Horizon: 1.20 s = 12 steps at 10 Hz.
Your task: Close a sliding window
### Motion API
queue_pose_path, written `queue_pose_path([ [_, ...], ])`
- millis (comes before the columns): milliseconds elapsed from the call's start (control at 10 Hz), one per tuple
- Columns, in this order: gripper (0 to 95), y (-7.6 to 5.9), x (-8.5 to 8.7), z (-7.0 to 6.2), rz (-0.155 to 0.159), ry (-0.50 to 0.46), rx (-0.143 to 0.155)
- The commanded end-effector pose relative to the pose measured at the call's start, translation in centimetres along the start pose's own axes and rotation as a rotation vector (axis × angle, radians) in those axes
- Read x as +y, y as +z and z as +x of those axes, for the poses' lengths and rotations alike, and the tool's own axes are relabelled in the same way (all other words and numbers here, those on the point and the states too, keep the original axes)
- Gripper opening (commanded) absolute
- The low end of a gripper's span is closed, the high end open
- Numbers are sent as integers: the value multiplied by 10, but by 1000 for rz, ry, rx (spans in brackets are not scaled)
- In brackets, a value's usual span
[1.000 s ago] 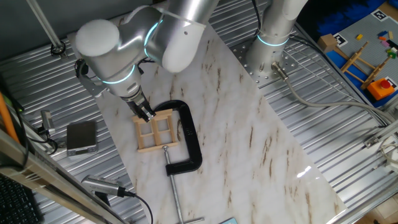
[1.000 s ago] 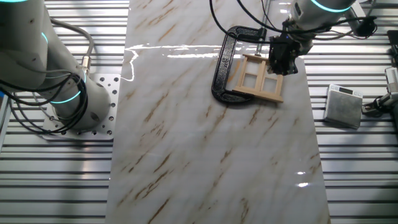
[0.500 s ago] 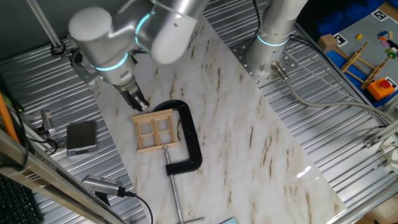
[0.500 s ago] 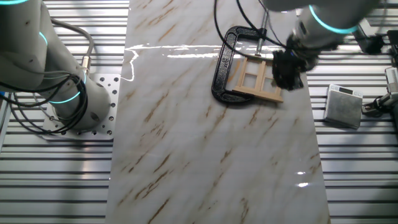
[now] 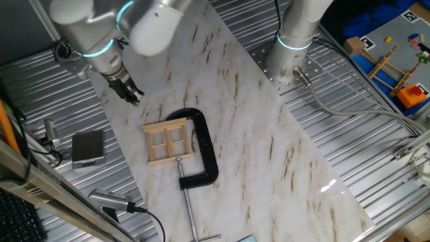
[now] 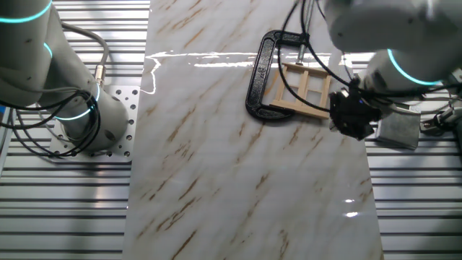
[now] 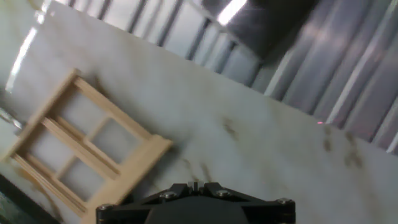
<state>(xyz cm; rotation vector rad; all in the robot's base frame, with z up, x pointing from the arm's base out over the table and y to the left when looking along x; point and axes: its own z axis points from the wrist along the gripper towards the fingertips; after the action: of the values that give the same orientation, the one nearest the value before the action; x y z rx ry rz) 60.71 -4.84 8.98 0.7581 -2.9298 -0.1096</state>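
Observation:
The sliding window [image 5: 168, 141] is a small pale-wood frame with four panes. It lies flat on the marble slab, held in the jaw of a black C-clamp [image 5: 203, 153]. It also shows in the other fixed view [image 6: 303, 89] and at the lower left of the hand view [image 7: 81, 146]. My gripper [image 5: 129, 93] hangs above the slab, off the window's far-left corner and clear of it. In the other fixed view my gripper [image 6: 350, 120] is beside the window's near right edge. The fingers [image 7: 194, 185] look shut together and hold nothing.
A grey metal box [image 5: 88, 148] sits on the ribbed table left of the slab, also seen in the other fixed view [image 6: 398, 123]. A second arm's base [image 5: 294, 42] stands at the slab's far side. A wooden stick frame with an orange block [image 5: 403, 84] is far right.
My gripper has left the window's far-left corner and moved away to the left toward the slab's edge. The window and clamp have stayed in place.

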Motion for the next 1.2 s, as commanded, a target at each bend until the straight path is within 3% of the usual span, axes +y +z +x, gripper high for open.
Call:
queue_pose_path([
  [100,0,0,17,-4,3,49,18],
  [400,0,0,17,-4,7,208,10],
  [500,0,0,16,-4,12,206,15],
  [700,0,2,-4,3,13,193,18],
  [1000,0,8,-66,34,13,30,17],
  [1200,0,10,-76,59,17,-21,20],
])
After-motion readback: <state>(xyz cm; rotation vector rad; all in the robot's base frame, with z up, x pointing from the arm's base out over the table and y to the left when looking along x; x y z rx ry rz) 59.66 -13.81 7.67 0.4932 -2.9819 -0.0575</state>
